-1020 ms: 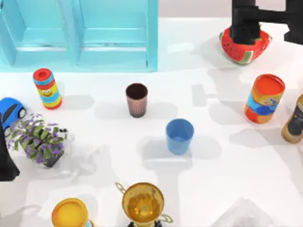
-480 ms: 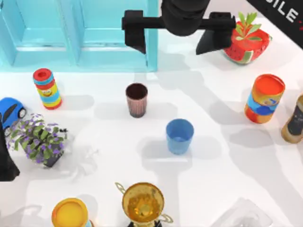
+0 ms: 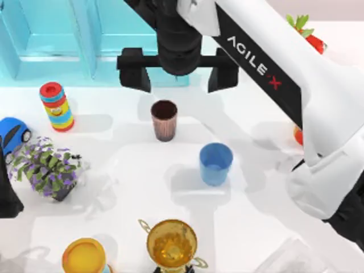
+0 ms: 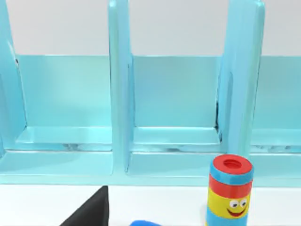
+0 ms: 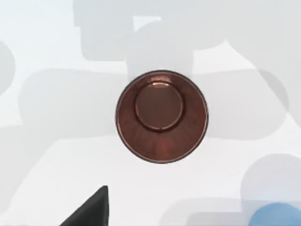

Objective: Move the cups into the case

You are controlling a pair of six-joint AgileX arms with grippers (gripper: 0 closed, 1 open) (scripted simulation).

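Observation:
A dark brown ribbed cup (image 3: 164,119) stands upright in the middle of the table, just in front of the turquoise case (image 3: 68,42). The blue cup (image 3: 215,164) stands to its right and nearer the front. My right gripper (image 3: 179,73) hovers open and wide above the brown cup, its fingers (image 3: 135,71) spread to either side. From above, the right wrist view looks straight into the brown cup (image 5: 161,116), with the blue cup (image 5: 277,215) at the corner. My left arm (image 3: 7,196) is parked at the left edge; one of its fingers (image 4: 91,212) shows, facing the case (image 4: 169,136).
Along the left stand a striped smiley toy (image 3: 56,106), a blue car (image 3: 12,135) and a purple-flowered plant (image 3: 48,166). At the front are a gold trophy (image 3: 170,244) and a yellow can (image 3: 84,256). The right arm covers much of the right side.
My right arm has swept from the back right corner leftward across the table. Its open gripper now hangs over the brown cup. Neither cup has moved.

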